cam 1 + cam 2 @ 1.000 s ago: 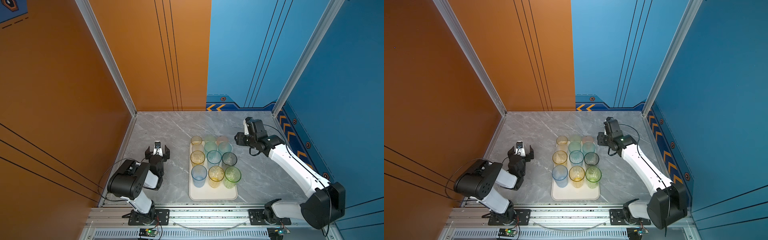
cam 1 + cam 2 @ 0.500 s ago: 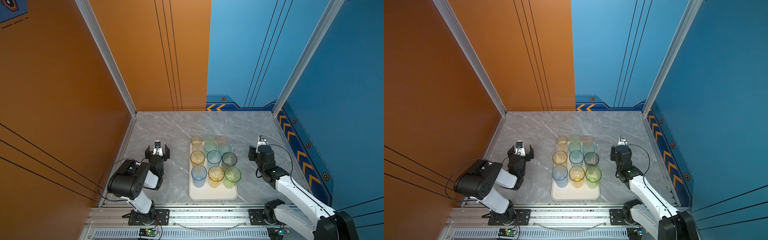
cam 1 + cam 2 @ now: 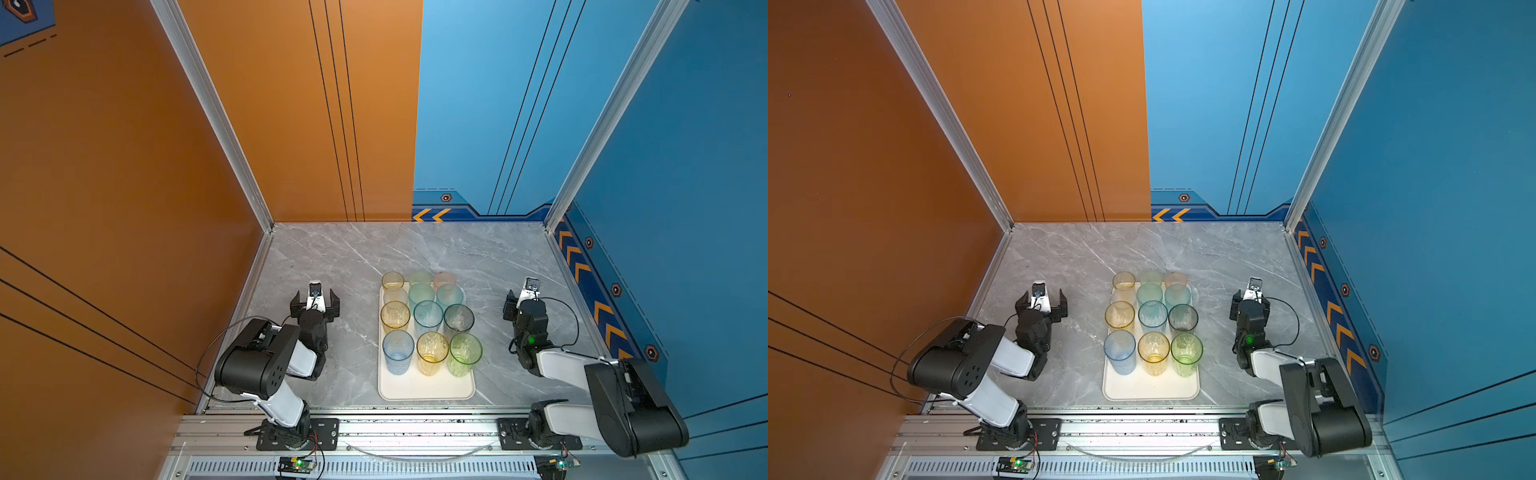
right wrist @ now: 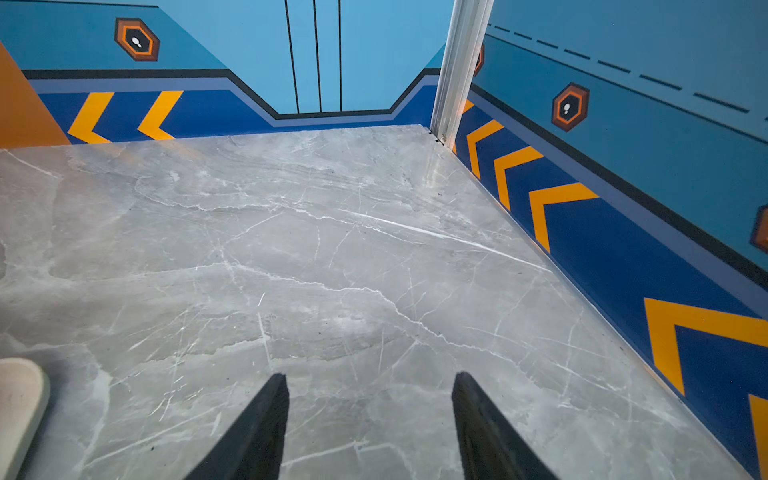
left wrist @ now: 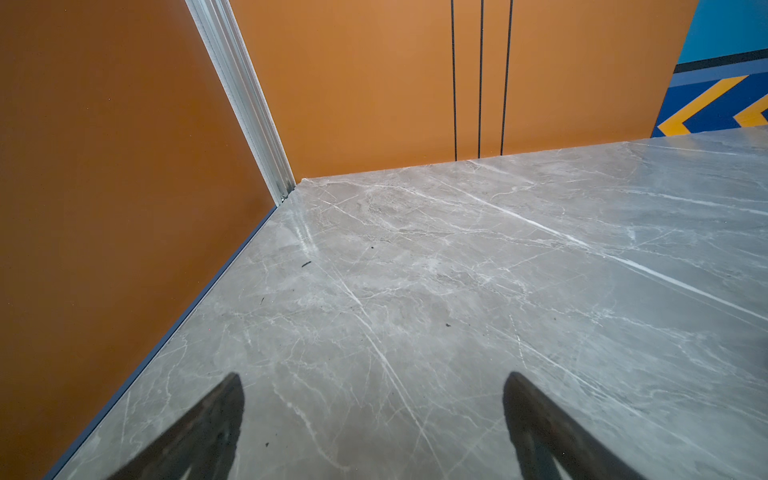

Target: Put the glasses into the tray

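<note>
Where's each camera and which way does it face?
Both top views: high over the front rail, looking down on table, tray, glasses; left arm, right arm show.
Left wrist: behind left gripper, facing the orange corner; open jaws show.
Right wrist: behind right gripper, facing the blue corner; open jaws show.
Shared: tray corner, right wrist and top views.

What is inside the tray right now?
Upright glasses in rows of three fill the tray except its near strip. Its far rim is covered, so the back row's footing is unclear.
</note>
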### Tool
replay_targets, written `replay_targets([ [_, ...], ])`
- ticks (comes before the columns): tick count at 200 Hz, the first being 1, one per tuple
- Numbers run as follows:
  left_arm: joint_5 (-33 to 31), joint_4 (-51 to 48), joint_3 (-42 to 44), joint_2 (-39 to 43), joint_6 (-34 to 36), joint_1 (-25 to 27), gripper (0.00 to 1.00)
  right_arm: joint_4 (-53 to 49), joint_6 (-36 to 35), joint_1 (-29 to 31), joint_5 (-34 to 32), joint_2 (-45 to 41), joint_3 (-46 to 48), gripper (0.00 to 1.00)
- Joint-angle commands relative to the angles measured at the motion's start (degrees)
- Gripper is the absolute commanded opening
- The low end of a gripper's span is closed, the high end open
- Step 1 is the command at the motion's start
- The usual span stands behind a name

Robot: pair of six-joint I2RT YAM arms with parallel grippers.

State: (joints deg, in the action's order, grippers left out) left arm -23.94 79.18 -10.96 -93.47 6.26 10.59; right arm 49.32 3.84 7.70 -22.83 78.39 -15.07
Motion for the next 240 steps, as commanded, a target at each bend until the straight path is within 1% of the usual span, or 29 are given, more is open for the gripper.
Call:
replay_targets([
  [1,0.74,1.51,0.19,-0.62,0.86,0.17,0.98,13.75,-1.7,-0.46,-1.24,5.56,1.03,0.62],
  [11,0.75,1.5,0.19,-0.64,0.86,0.18,0.98,16.63,-2.21,-0.28,-0.64,8.06,1.12,0.62],
  [43,0.75,1.51,0.23,-0.57,0.86,0.17,0.98,17.18,-3.17,-0.24,1.3,11.81,-0.42,0.61],
  [58,0.75,1.51,0.23,-0.63,0.86,0.21,0.98,10.69,-2.74,-0.51,2.04,10.18,-2.35,0.61],
  [69,0.74,1.48,0.15,-0.65,0.86,0.22,0.98,10.04,-2.17,-1.58,3.64,10.99,-3.33,0.61],
  [76,0.82,1.47,0.13,-0.68,0.86,0.14,0.98,7.86,-1.11,-2.49,4.4,10.59,-4.25,0.61],
  [83,0.66,1.5,0.06,-0.66,0.86,0.21,0.98,4.41,0.06,-3.67,5.99,10.22,-5.47,0.61],
  [88,0.71,1.42,-0.01,-0.7,0.86,0.13,0.98,3.83,0.68,-4.75,8.61,10.14,-5.77,0.62],
  [95,0.61,1.1,-0.05,-0.65,0.88,0.11,0.98,4.32,1.12,-5.66,10.18,10.12,-5.43,0.66],
  [108,0.63,0.42,-0.39,-0.41,0.73,0.03,0.98,4.21,0.86,-5.19,9.11,10.2,-5.57,0.73],
  [113,0.61,0.04,-0.5,-0.34,0.68,-0.11,0.98,4.21,0.85,-5.16,9.24,10.16,-5.58,0.77],
  [117,0.7,-0.15,-0.52,-0.29,0.62,-0.12,0.98,4.2,0.8,-5.17,9.21,10.16,-5.58,0.84],
  [120,0.74,-0.23,-0.51,-0.25,0.6,-0.12,0.98,4.2,0.82,-5.18,9.13,10.18,-5.58,0.96],
  [121,0.74,-0.24,-0.49,-0.24,0.59,-0.12,0.98,4.2,0.82,-5.17,9.17,10.19,-5.58,0.98],
  [125,0.71,-0.24,-0.51,-0.22,0.59,-0.15,0.98,4.21,0.82,-5.16,9.15,10.2,-5.57,1.0],
  [240,0.79,-0.19,-0.48,-0.28,0.59,-0.1,0.98,4.55,0.58,-4.72,8.24,10.19,-5.41,1.0],
])
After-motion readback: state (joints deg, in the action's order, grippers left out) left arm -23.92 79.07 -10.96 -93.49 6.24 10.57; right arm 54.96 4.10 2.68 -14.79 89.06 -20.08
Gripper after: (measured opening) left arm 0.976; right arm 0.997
